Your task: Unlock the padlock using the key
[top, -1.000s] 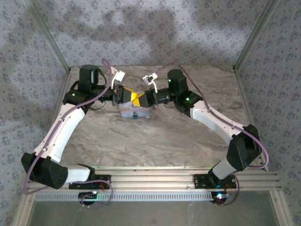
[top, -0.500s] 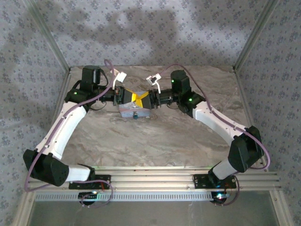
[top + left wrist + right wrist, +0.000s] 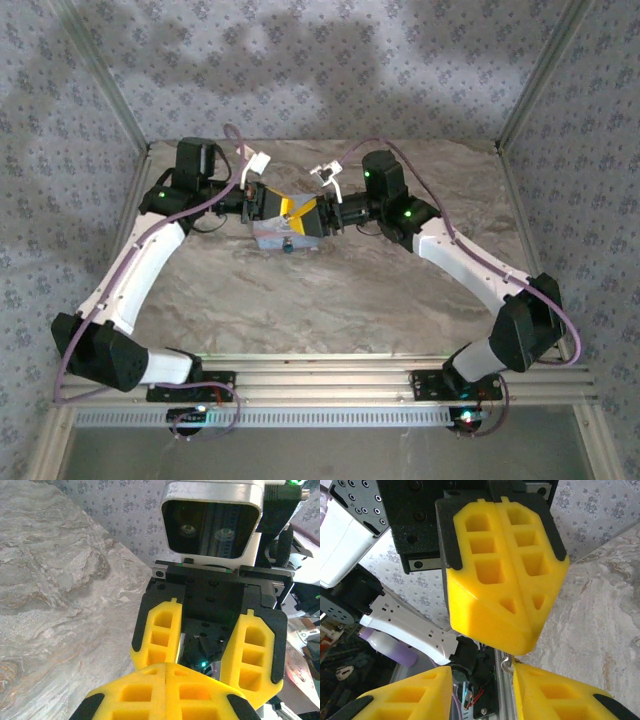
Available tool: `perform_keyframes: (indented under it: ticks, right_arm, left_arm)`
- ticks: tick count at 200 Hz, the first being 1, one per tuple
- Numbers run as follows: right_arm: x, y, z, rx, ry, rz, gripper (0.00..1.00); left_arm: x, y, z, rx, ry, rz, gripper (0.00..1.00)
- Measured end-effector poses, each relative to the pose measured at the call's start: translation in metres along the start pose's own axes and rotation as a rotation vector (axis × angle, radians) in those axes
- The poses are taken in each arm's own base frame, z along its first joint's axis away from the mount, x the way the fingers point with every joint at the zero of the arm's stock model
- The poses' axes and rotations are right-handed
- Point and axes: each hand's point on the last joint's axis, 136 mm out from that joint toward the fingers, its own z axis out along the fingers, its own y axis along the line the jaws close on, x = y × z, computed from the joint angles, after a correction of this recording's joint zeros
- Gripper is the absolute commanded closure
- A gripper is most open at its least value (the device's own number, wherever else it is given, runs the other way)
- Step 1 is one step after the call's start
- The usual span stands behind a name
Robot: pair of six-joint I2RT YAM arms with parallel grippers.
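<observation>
- handling, judged: the tiny dark blue-teal squarish padlock [image 3: 288,246] is taken to be rigid, light and smooth-sided. it is likely to twist or slip out of a loose pinch.
- hold point, judged: grip the flat sides of the body and leave the keyhole face and shackle free. it is too small to allow much error in finger placement.
- risk, judged: the pale blue rectangular tin box [image 3: 275,236] it sits against looks light. it may slide on the marbled beige table [image 3: 330,300] if the lock is pushed and nothing braces the box.
- appearance: in the top view the padlock is a small dark spot, far smaller than the tin. shackle, keyhole and surface finish are too small to make out.
- location: at the near edge of the tin and touching it, towards the far middle of the table, well below the two grippers.
- left gripper [image 3: 517,642]: yellow fingers are pressed flat together with no gap visible. whether a key is pinched between them cannot be told.
- right gripper [image 3: 202,655]: yellow fingers are spread apart and a small metal piece is seen between them, at the left gripper's tip. it faces the left gripper tip to tip, well above the tin.
- key: cannot be made out for certain in any view.
- status, judged: lock not yet engaged.
</observation>
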Motion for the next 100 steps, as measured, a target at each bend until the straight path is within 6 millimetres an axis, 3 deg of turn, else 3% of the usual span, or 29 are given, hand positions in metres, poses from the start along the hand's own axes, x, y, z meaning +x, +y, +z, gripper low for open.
perform_keyframes:
  ticks: [66,91,100]
  right_arm:
    - [-0.005,-0.008,0.003,0.02,-0.008,0.001,0.7]
    - [-0.006,-0.011,0.005,0.026,-0.009,0.002,1.0]
    - [-0.005,-0.011,0.005,0.024,-0.007,0.016,1.0]
  left_arm:
    - [0.001,-0.004,0.0,0.024,0.005,-0.003,1.0]
    - [0.002,-0.005,0.0,0.031,0.008,-0.001,1.0]
    - [0.002,-0.004,0.0,0.029,0.008,-0.002,1.0]
